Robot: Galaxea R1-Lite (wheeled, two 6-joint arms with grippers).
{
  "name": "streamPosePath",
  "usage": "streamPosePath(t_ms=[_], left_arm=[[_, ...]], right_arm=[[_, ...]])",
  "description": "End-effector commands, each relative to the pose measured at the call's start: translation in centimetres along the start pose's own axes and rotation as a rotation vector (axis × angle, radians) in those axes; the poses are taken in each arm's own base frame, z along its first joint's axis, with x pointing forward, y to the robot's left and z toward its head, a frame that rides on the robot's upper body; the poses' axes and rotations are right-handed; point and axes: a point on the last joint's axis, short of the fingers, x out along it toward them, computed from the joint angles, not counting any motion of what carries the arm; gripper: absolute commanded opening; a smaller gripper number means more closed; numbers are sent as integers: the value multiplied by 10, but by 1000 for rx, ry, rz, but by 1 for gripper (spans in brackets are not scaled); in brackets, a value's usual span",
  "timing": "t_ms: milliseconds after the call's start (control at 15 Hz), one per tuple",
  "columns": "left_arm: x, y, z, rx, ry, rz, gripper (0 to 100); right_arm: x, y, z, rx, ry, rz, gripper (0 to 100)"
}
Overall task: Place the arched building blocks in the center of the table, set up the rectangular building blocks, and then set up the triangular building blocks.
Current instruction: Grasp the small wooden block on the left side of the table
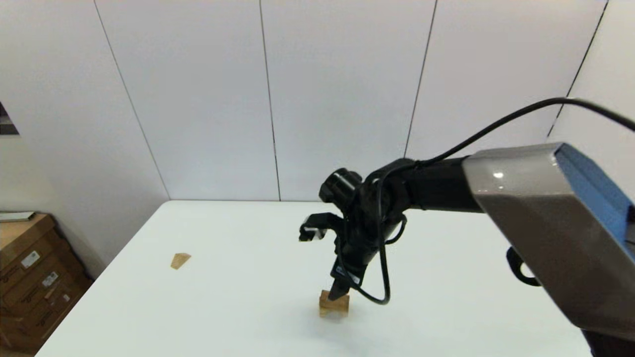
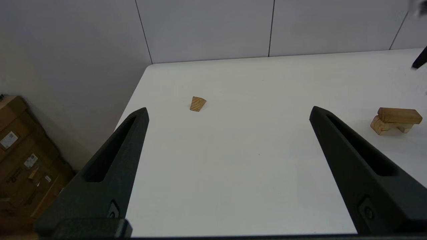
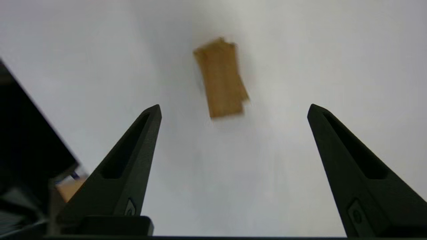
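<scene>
Right gripper (image 1: 340, 293) hangs spread just above the flat slab (image 2: 399, 115), which rests on the arched block (image 2: 387, 126) near mid-counter (image 1: 238, 307); nothing is pinched. Left gripper (image 2: 228, 113) is parked, fingers wide, facing the wedge (image 2: 197, 103), well apart near the counter's left edge. Risk: slab sits slightly askew w/ overhang, so a nudge from the gripper fingers could tip it off. Wedge later needs a level slab.

Head camera overlooks the table (image 1: 238, 277); both wrist cameras view it closer.
</scene>
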Motion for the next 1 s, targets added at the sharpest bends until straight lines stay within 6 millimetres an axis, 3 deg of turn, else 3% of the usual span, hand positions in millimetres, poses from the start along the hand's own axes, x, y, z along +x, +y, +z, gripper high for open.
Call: streamPosePath(t_ms=[67, 333, 467, 733, 933, 1000], left_arm=[[0, 0, 0, -1, 1, 0, 100], [0, 0, 0, 1, 1, 0, 100], [0, 0, 0, 1, 1, 0, 100], [0, 0, 0, -1, 1, 0, 100], [0, 0, 0, 1, 1, 0, 100], [0, 0, 0, 1, 1, 0, 100]], right_arm=[[-131, 7, -39, 235, -171, -116, 100], [-232, 34, -100, 346, -350, -275, 100], [-265, 59, -142, 408, -394, -387, 100], [-286, 107, -207, 454, -449, -498, 100], [-289, 139, -264, 638, -489, -654, 100], [-282, 149, -275, 673, -499, -672, 100]])
